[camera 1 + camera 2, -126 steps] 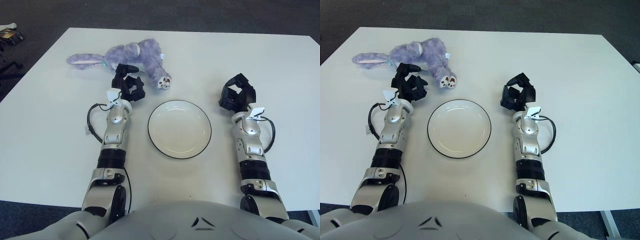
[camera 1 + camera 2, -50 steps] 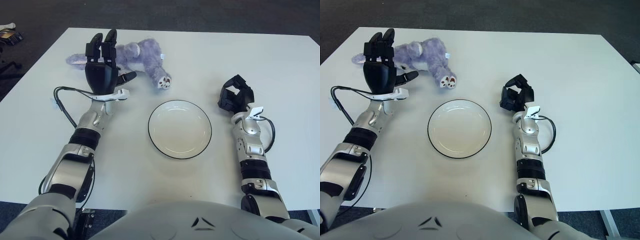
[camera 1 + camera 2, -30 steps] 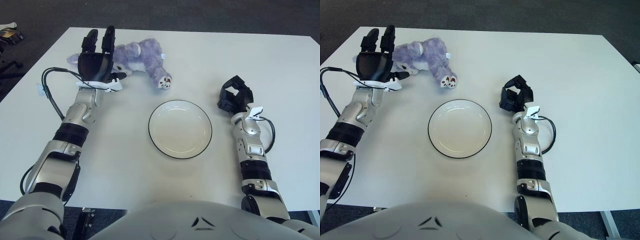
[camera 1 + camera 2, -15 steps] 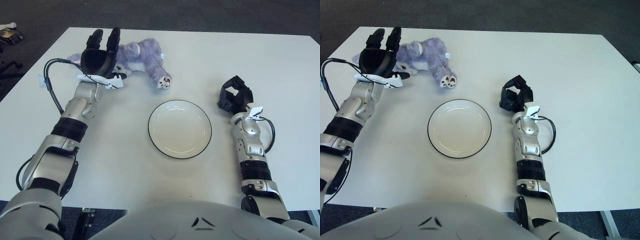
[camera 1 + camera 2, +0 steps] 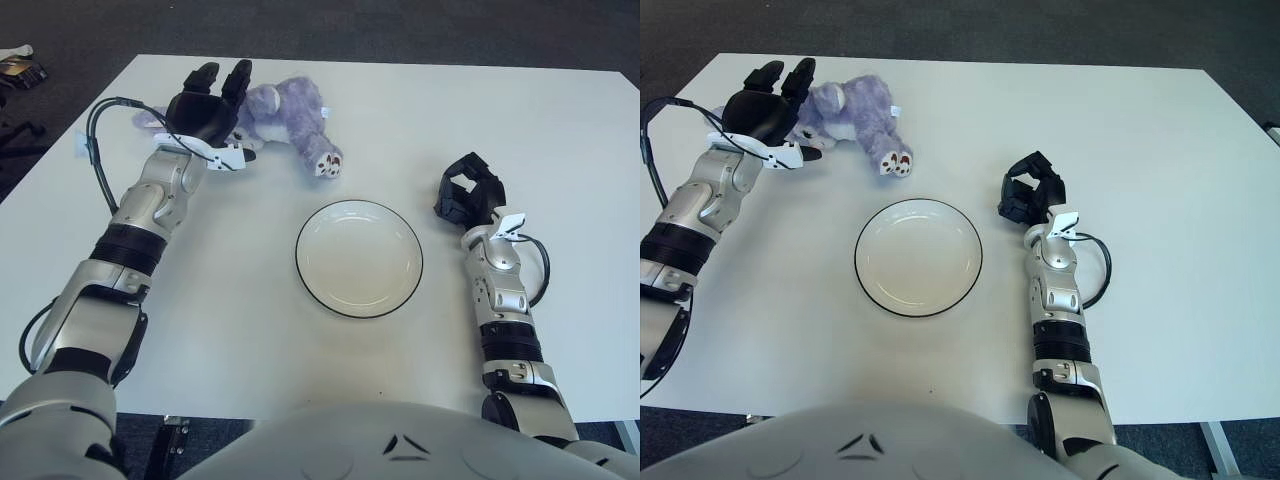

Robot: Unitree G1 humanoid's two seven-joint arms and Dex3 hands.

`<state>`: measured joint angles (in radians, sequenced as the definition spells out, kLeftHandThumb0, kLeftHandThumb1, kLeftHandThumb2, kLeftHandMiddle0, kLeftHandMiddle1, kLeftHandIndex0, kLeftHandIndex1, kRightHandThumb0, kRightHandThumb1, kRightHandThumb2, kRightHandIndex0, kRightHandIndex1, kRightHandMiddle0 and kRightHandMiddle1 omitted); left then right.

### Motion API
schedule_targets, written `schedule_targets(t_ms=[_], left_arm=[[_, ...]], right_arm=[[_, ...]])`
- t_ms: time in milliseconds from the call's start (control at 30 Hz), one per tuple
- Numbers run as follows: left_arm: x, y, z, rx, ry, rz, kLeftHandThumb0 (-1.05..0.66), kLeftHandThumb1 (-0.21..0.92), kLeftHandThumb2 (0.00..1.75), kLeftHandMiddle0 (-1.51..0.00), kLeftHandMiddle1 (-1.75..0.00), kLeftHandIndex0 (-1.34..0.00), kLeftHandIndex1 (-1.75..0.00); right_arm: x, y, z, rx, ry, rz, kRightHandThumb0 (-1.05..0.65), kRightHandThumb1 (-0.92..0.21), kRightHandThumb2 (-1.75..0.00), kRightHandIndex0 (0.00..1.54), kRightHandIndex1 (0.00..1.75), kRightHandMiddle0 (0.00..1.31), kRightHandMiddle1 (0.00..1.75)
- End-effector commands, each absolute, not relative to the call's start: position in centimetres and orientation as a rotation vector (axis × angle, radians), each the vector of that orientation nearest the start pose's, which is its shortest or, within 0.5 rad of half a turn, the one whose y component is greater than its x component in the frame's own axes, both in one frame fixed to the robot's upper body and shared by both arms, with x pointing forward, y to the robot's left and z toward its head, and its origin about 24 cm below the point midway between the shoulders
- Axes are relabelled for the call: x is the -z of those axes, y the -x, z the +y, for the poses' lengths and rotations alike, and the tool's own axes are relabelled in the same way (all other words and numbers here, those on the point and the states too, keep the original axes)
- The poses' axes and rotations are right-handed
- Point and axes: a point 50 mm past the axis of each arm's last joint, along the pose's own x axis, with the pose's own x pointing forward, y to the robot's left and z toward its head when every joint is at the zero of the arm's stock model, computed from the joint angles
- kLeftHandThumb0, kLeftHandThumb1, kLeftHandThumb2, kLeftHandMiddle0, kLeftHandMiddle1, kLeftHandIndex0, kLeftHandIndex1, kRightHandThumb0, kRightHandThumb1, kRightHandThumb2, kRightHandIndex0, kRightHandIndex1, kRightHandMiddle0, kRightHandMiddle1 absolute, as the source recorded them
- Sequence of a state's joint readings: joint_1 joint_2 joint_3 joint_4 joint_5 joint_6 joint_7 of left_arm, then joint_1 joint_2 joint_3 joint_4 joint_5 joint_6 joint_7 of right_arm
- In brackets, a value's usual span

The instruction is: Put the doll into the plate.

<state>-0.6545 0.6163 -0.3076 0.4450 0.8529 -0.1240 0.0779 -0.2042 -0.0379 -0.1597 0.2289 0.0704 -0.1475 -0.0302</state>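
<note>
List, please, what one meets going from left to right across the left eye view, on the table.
left hand → purple doll → plate → right hand

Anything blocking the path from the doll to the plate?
Nothing visible. Bare table lies between the doll and the plate. The left hand is open at the doll's head end; the right hand shows right of the plate.

One doll (image 5: 285, 108), purple plush. One plate (image 5: 359, 258), white with dark rim. Both on one surface (image 5: 420, 110); two robot hands in view: left robot hand (image 5: 208, 104), right robot hand (image 5: 468, 192).
</note>
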Motion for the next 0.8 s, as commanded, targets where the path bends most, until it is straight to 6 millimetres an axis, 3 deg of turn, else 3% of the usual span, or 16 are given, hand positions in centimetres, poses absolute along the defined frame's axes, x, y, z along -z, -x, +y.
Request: schedule_targets(t_ms=[0, 433, 533, 600, 733, 767], left_arm=[[-16.2, -36.2, 19.9, 0.099, -1.573, -0.349, -0.90, 0.59, 0.59, -0.18, -0.12, 0.00, 0.00], [-16.3, -37.5, 19.9, 0.124, -1.605, -0.379, -0.84, 0.51, 0.63, -0.18, -0.12, 0.00, 0.00], [-16.4, -37.7, 19.9, 0.122, -1.608, -0.395, -0.82, 0.46, 0.69, -0.22, -0.21, 0.00, 0.00], [-16.6, -37.9, 19.9, 0.118, -1.614, -0.406, -0.79, 0.41, 0.74, -0.16, -0.47, 0.00, -0.05], [-16.8, -38.1, 20.0, 0.111, -1.617, -0.417, -0.75, 0.34, 0.80, -0.11, -0.80, 0.00, -0.12], [-16.8, -38.3, 20.0, 0.104, -1.620, -0.420, -0.72, 0.32, 0.82, -0.09, -1.09, 0.00, -0.14]], right_arm=[[-3.3, -27.7, -18.4, 0.167, -0.084, -0.028, -0.44, -0.45, -1.16, 1.10, 1.75, 0.51, 1.75], [-3.3, -27.7, -18.4, 0.157, -0.071, -0.023, -0.44, -0.44, -1.16, 1.10, 1.75, 0.52, 1.75], [-3.3, -27.7, -18.4, 0.158, -0.069, -0.021, -0.44, -0.44, -1.16, 1.10, 1.75, 0.52, 1.75], [-3.3, -27.8, -18.4, 0.159, -0.070, -0.020, -0.45, -0.44, -1.16, 1.10, 1.75, 0.52, 1.75], [-3.3, -27.8, -18.4, 0.158, -0.074, -0.022, -0.45, -0.44, -1.16, 1.11, 1.75, 0.52, 1.75], [-3.3, -27.8, -18.4, 0.158, -0.078, -0.025, -0.45, -0.44, -1.17, 1.11, 1.75, 0.52, 1.75]])
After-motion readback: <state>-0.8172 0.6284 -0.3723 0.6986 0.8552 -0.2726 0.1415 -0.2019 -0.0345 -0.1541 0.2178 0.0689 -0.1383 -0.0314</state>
